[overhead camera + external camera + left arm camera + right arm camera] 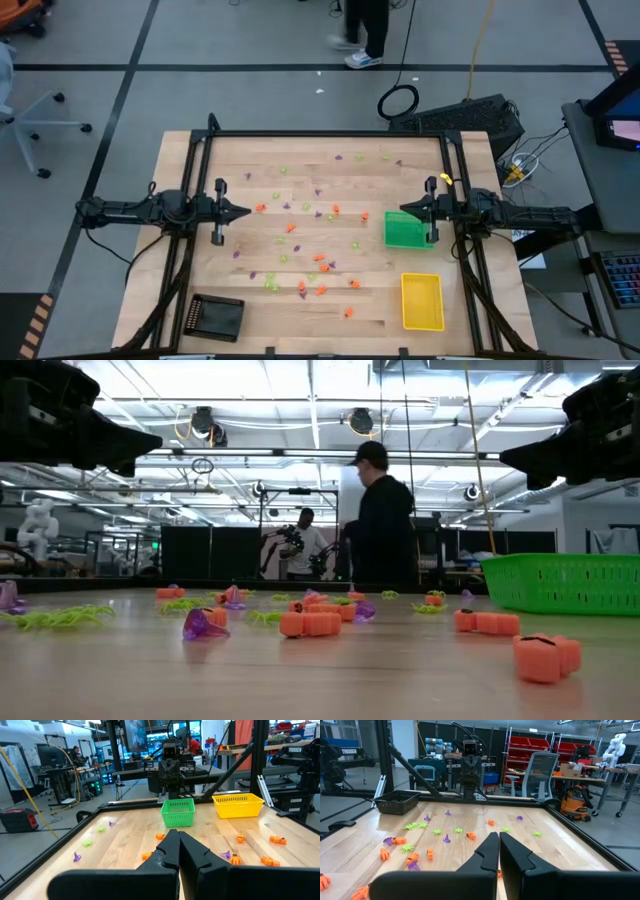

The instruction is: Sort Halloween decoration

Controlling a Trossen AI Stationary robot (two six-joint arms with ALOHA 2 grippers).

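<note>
left tool (246, 212), right tool (404, 208) closed, raised, facing.

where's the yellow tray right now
In the high view the yellow tray sits at the table's near right corner, just below the green tray and under the right arm; the black tray is at the opposite near-left corner.

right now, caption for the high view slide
Both grippers shut above scattered trinkets; three trays empty.

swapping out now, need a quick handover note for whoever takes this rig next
Left claw: shut, empty, raised at the left side of the table.
Right claw: shut, empty, raised above the green tray.
Trinkets: orange, purple and green, all loose across the middle of the table.
Yellow tray and black tray sit near the front edge.
Done: nothing sorted; no trinkets visible in the trays.
Left: all of it.
</note>
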